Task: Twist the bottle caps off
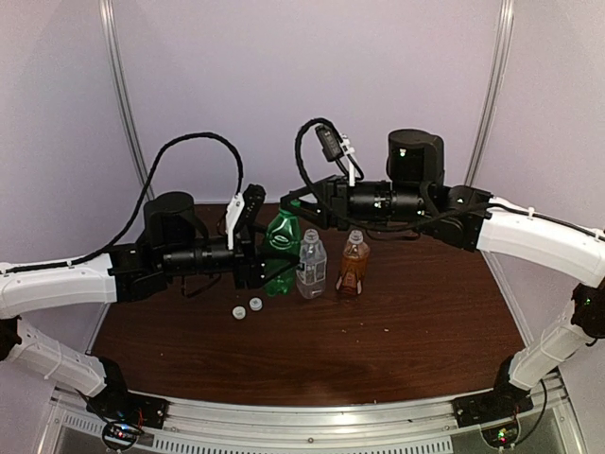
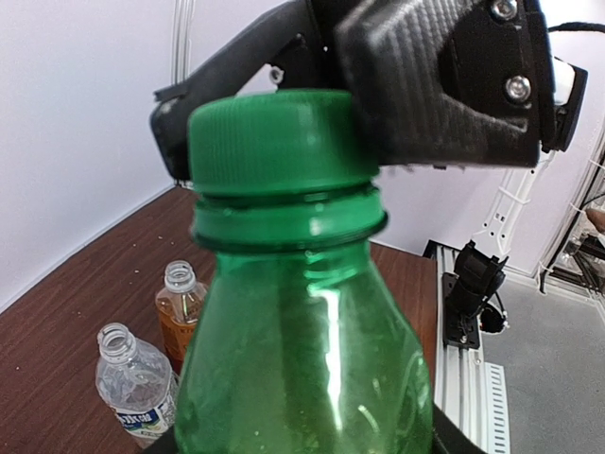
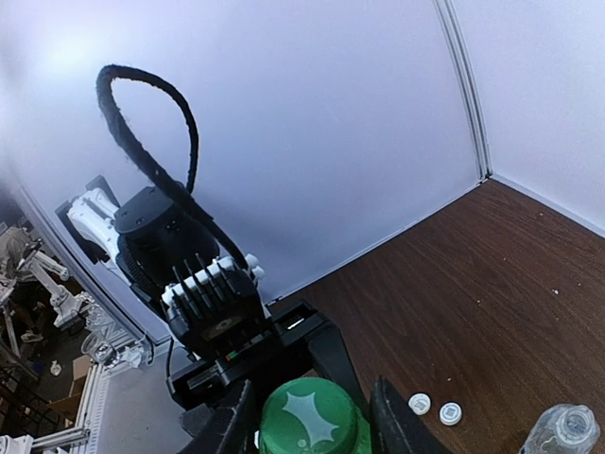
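The green bottle stands upright with its green cap on. My left gripper is shut on the bottle's body; in the left wrist view the bottle fills the lower middle of the frame and hides the jaws. My right gripper has one finger on each side of the green cap, closing on it. The clear bottle and the amber bottle stand uncapped just right of it. Two white caps lie on the table by the left gripper.
The dark wooden table is bounded by pale walls at the back and sides. A metal rail carrying the arm bases runs along the near edge. The right arm's cable loops above the bottles.
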